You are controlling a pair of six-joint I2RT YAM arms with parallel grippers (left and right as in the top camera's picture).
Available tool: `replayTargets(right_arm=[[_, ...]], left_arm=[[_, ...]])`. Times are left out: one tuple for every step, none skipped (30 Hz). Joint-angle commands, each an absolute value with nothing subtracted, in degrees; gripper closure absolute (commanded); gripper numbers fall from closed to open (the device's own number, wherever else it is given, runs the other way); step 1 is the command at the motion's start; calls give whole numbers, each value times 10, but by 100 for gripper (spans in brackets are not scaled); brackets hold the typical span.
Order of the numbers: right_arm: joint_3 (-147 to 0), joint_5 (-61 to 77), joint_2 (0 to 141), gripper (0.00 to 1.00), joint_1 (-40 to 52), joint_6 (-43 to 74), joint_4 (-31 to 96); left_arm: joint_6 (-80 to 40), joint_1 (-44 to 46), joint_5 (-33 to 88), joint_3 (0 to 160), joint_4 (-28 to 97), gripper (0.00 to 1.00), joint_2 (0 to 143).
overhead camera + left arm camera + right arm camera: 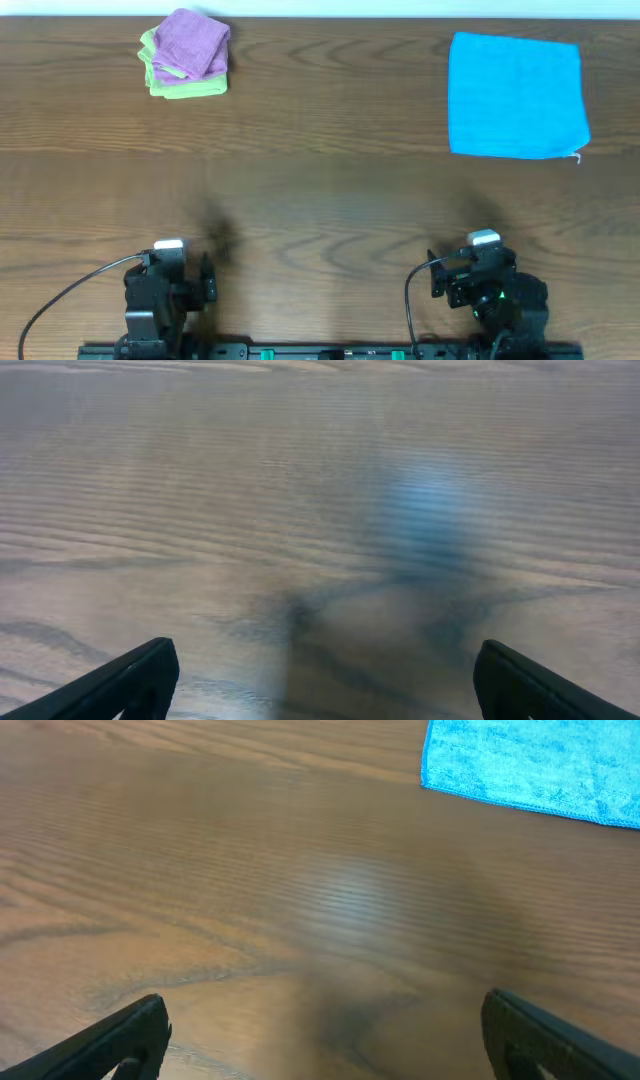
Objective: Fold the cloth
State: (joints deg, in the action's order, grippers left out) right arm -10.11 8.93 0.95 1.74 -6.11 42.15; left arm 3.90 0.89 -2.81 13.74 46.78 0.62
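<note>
No spread-out purple cloth is in view. A folded purple cloth (192, 43) lies on top of a small pile with lime-green cloths (185, 88) at the far left; I see no white tag on it. My left gripper (182, 272) (325, 680) is open and empty over bare wood at the near edge. My right gripper (472, 272) (325, 1035) is open and empty too, also at the near edge. Both are far from the pile.
A bright blue square cloth (515, 95) lies flat at the far right, with a small white tag at its near right corner; its near left corner shows in the right wrist view (530, 765). The wooden table (320, 190) runs between the arms and the cloths.
</note>
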Motion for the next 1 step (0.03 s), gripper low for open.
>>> replayTargets(right_arm=[[-94,83,3,1,23,-67,422]], left_arm=[[50,12,-30,111,488,5,2]])
